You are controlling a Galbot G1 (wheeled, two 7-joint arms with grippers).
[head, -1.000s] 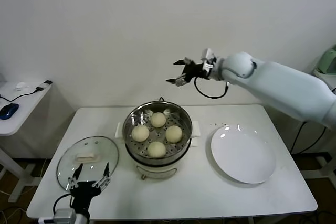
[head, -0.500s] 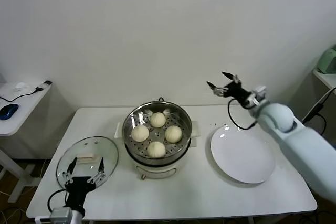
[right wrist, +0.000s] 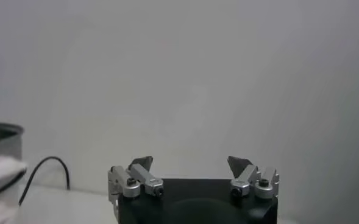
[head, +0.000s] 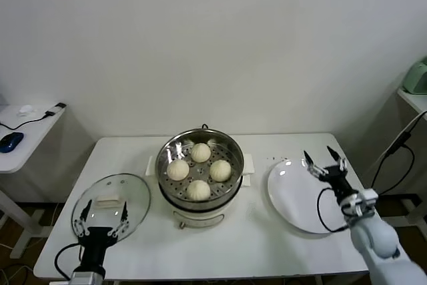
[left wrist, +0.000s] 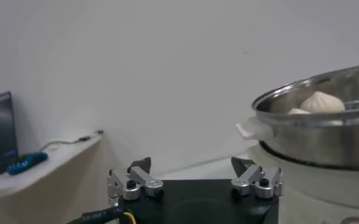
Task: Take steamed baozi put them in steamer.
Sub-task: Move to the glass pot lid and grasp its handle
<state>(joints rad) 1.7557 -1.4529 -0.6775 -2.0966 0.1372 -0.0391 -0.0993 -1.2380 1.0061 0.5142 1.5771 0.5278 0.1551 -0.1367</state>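
The right tool hangs high over the right-hand edge of the white plate, its fingers spread wide with nothing between them. The left tool sits at the near-left corner of the white surface, over the near rim of the glass lid, its fingers likewise spread wide and empty.

The steamer stands to the left of the right tool, beyond the plate, and ahead and to the right of the left tool, just beside the lid. All four steamed baozi lie inside it on the perforated tray, set in a diamond: one far, one near, one to each side, close together. In the left wrist view the steamer rises to the right of the open fingers, with the tops of the buns showing over its rim. A side table with a blue mouse stands well apart from the left tool, to its left.
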